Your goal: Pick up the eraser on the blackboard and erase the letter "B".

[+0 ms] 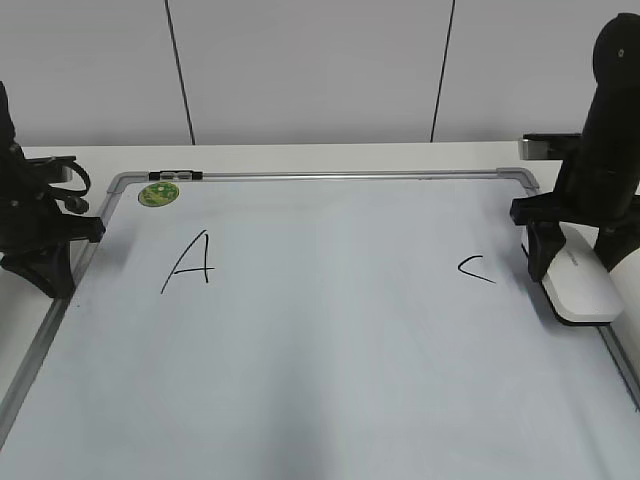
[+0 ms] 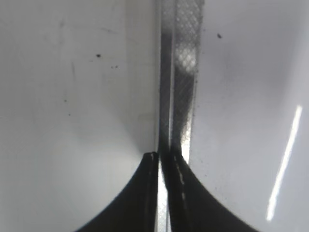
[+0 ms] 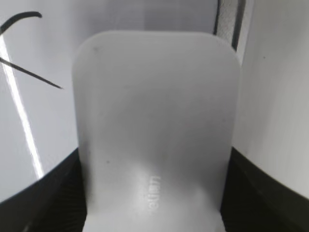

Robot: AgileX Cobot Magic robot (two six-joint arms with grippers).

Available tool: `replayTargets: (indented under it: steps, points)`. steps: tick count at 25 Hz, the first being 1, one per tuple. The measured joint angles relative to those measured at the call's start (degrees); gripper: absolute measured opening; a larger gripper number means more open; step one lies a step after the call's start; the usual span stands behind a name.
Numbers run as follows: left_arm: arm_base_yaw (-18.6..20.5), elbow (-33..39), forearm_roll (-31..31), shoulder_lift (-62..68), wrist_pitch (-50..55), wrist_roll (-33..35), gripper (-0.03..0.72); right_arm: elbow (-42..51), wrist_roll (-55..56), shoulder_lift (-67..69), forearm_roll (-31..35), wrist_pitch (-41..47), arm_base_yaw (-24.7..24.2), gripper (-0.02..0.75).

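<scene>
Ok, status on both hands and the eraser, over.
Left hand shut, empty, over board frame. Right hand shut on the eraser at blackboard right edge. No "B" visible between "A" and "C". Nothing obstructing.

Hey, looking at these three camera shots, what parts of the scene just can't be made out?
- Exterior view: one right gripper fingertip, hidden behind the eraser.
- Right wrist view: the eraser's lettering, too blurred to read; the board under it is covered.
- Left wrist view: left gripper seen only as two dark tips over the blackboard frame; the letters are out of view.
- No "B" shows between "A" and "C".
</scene>
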Motion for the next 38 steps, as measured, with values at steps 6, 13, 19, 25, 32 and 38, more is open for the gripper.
replayTargets:
  steps: [6,13,19,25,32,38]
  points:
    - [0.0,0.0,0.0,0.0,0.0,0.0,0.027,-0.7,-0.2,0.0,-0.5,0.0,0.0,0.524]
    - [0.0,0.0,0.0,0.0,0.0,0.0,0.027,-0.9,-0.2,0.4,-0.6,-1.4,0.0,0.523]
    - [0.0,0.0,0.0,0.0,-0.1,0.0,0.03,-1.3,-0.3,3.2,-0.6,-1.6,0.0,0.524]
    - [0.0,0.0,0.0,0.0,-0.1,0.0,0.029,-1.8,-0.3,3.9,-1.0,-3.8,0.0,0.524]
    - [0.0,0.0,0.0,0.0,-0.1,0.0,0.053,-1.8,-0.3,4.0,-1.1,-4.2,0.0,0.524]
    - [0.0,0.0,0.0,0.0,-0.1,0.0,0.031,-1.8,-0.3,4.0,-1.1,-4.2,0.0,0.569]
